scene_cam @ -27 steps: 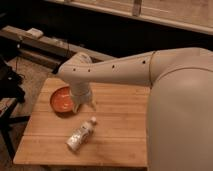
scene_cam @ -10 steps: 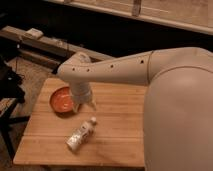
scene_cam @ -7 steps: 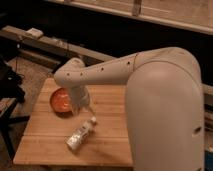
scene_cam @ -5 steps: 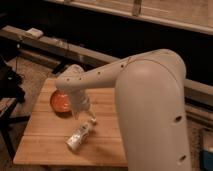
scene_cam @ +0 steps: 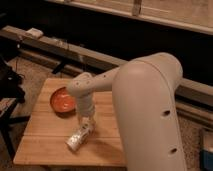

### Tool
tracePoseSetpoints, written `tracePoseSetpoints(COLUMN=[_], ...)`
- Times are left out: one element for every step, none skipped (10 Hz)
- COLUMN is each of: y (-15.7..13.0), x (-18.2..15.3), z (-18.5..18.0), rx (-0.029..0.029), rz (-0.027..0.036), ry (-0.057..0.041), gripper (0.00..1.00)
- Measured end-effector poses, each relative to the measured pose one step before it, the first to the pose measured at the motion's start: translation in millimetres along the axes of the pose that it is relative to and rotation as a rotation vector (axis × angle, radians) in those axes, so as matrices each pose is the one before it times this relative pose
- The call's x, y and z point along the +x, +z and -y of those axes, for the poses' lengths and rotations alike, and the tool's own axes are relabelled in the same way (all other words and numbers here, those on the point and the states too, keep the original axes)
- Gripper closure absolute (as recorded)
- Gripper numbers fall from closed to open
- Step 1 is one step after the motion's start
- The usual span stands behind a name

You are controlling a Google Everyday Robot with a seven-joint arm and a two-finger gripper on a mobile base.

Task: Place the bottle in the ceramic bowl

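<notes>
The bottle (scene_cam: 80,138) lies on its side on the wooden table (scene_cam: 42,145), near the front, its cap end pointing up-right. The ceramic bowl (scene_cam: 62,100), orange-red inside, sits on the table's back left, a little behind and left of the bottle. My gripper (scene_cam: 88,123) hangs from the white arm (scene_cam: 145,110), pointing down. It is right over the bottle's upper end, at or just above it. The gripper hides the bottle's cap. The bowl holds nothing.
The big white arm covers the table's right side. A dark chair (scene_cam: 7,82) stands at the left of the table. A long dark bench (scene_cam: 75,50) runs behind it, with a pale object (scene_cam: 35,33) on it. A blue-and-white item (scene_cam: 206,150) is on the floor at the right.
The gripper has moved from beside the bowl almost straight down to the bottle's upper end. The arm's bulk has swung left across the view. Bottle and bowl have not moved.
</notes>
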Motion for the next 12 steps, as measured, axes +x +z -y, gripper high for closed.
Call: tracePoseSetpoints(y=[5.55,6.28,3.86,2.31,4.59,3.42,2.03,3.38,2.88,2.24,2.12,2.71], x=[1.97,-0.16,-0.96,0.92,0.34,0.3,-0.11,0.07,-0.19,-0.16,-0.53,0.24], z=[-1.61,3.26,1.78,-0.97,-4.1,-2.13,-1.33,-1.11,-0.14,0.3,0.59,0.24], rx=[-0.01889,-0.00697,-0.00452,-0.00215,-0.00971,-0.00469,-0.00341,-0.004,-0.0026,0.00005,0.00118,0.00398], rz=[-0.01628,-0.01684,-0.00883,-0.00636,-0.00576,-0.00603,-0.00284,-0.00851,-0.00846,-0.00581,-0.00662,-0.00927], ry=[0.02137,0.01912,0.01231,0.00338,0.00717,0.00774,0.00214,0.00494,0.00485,0.00311,0.00298,-0.00024], gripper=[0.35,0.35,0.35,0.35,0.35,0.35,0.35,0.35,0.35,0.35,0.35,0.36])
